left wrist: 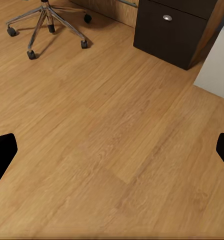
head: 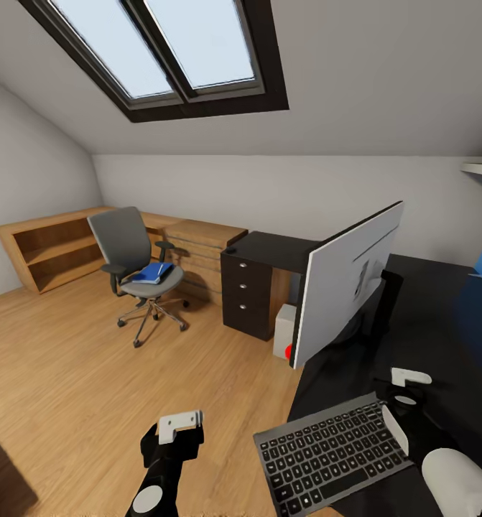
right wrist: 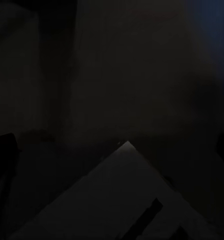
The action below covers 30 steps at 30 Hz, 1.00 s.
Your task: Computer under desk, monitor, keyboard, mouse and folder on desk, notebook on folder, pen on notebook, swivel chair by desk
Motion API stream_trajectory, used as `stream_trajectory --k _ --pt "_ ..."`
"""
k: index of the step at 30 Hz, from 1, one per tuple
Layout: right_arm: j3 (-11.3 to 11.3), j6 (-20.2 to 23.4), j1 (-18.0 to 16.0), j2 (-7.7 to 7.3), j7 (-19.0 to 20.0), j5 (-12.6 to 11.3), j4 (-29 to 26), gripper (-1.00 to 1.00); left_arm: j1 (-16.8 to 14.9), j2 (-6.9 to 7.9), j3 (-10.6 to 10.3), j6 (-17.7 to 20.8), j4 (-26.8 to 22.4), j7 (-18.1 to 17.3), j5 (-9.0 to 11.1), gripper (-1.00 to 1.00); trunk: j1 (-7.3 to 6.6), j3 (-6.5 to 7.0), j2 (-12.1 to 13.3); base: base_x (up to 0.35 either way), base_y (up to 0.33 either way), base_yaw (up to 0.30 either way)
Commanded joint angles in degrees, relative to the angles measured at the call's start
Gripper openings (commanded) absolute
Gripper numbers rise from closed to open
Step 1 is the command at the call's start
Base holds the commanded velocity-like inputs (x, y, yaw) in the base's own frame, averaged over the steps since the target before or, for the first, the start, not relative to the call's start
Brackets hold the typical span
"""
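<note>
The monitor [head: 348, 280] stands on the black desk [head: 442, 316], its silver back towards me. Part of the keyboard [head: 330, 452] [right wrist: 122, 200] hangs over the desk's front edge. My right gripper [head: 403, 402] [right wrist: 112, 150] is open over the keyboard's right end. My left gripper [head: 174, 434] [left wrist: 112, 150] hangs open above the wood floor. The blue folder [head: 153, 272] lies on the seat of the swivel chair [head: 136, 266] [left wrist: 46, 20], away from the desk. The grey computer [head: 284, 327] [left wrist: 217, 65] stands under the desk. Mouse, notebook and pen are out of view.
A black drawer unit [head: 246, 294] [left wrist: 172, 30] stands under the desk's left end. Oak shelves [head: 54, 248] and a dresser [head: 197, 251] line the far wall under the skylight [head: 161, 50]. Open wood floor [head: 90, 373] lies between me and the chair.
</note>
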Motion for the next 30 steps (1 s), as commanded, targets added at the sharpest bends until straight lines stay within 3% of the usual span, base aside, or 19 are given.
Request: stream_trajectory --k 1,30 --pt "0.0 0.7 0.0 -0.01 -0.2 -0.4 1.6 1.00 0.0 0.01 -0.1 0.2 -0.1 0.4 0.4 1.00 -0.01 -0.06 0.0 -0.112 -0.006 0.000" --pt "0.1 0.7 0.0 -0.03 -0.2 -0.4 1.6 1.00 0.0 0.00 -1.0 0.2 0.2 0.4 0.4 1.00 -0.01 -0.06 0.0 -0.137 0.000 0.000"
